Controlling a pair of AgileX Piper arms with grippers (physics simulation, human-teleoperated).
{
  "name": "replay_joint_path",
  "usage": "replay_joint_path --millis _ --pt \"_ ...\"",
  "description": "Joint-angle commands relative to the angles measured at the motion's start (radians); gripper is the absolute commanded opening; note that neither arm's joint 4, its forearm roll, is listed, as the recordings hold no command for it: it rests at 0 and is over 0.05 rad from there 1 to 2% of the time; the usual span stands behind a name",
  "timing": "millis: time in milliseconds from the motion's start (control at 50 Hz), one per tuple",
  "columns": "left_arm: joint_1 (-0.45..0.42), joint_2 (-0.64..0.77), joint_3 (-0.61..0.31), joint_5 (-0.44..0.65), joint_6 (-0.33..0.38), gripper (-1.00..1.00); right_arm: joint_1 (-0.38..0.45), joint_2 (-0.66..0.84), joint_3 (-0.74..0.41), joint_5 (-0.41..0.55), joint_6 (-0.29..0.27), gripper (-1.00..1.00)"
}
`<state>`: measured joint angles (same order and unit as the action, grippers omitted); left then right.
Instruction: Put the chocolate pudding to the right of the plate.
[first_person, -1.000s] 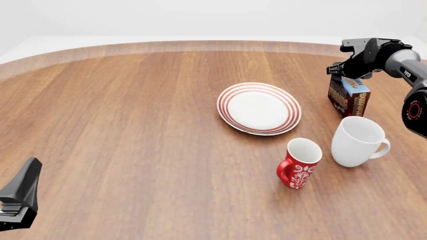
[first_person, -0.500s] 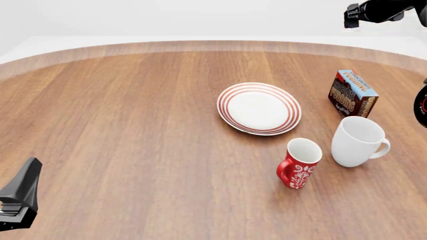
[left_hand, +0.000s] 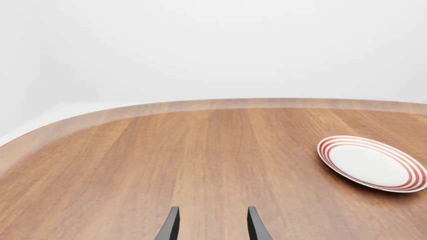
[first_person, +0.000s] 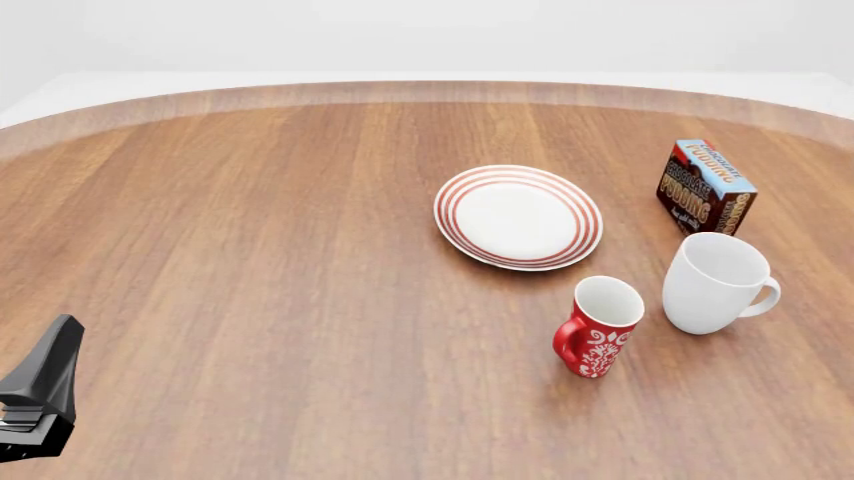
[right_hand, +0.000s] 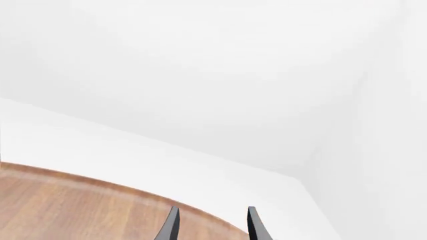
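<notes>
1. Task object. The chocolate pudding (first_person: 705, 186) stands free on the table (first_person: 267, 250) at the right of the front view, to the right of the plate (first_person: 518, 216) and apart from it, with a strip of bare wood between them. No gripper touches it.
2. Step in hand. Judged from this layout, the placement looks complete: the carton already sits on the plate's right side, upright and slightly turned. What remains is likely only retreat of the arms to rest.
3. Right gripper (right_hand: 210, 227). It does not appear in the front view. In the right wrist view its two fingertips stand spread with nothing between them, aimed past the table's far edge toward the white wall.
4. Left gripper (left_hand: 210, 227). In the left wrist view its fingertips are likewise spread and empty, low over bare wood, with the plate at the right of that frame. In the front view, part of this arm shows at the lower left corner.
5. Neighbours. A white mug (first_person: 718, 282) stands just below the carton in the front view, close but not touching. A red mug (first_person: 599, 326) stands lower, below the plate's right side.
6. Edges and room. The carton lies near the right frame border of the front view; the table's curved far rim runs well above it. The left half of the table is open wood.
</notes>
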<state>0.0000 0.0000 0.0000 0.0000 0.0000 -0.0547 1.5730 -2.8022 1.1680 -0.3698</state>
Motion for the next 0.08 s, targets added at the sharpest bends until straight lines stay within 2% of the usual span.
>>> replay_joint_path --millis 20,80 --pt "0.0 0.0 0.0 0.0 0.0 1.0 0.009 -0.094 -0.029 0.009 -0.023 1.0" --pt "0.0 0.0 0.0 0.0 0.0 1.0 0.009 -0.094 -0.029 0.009 -0.023 1.0"
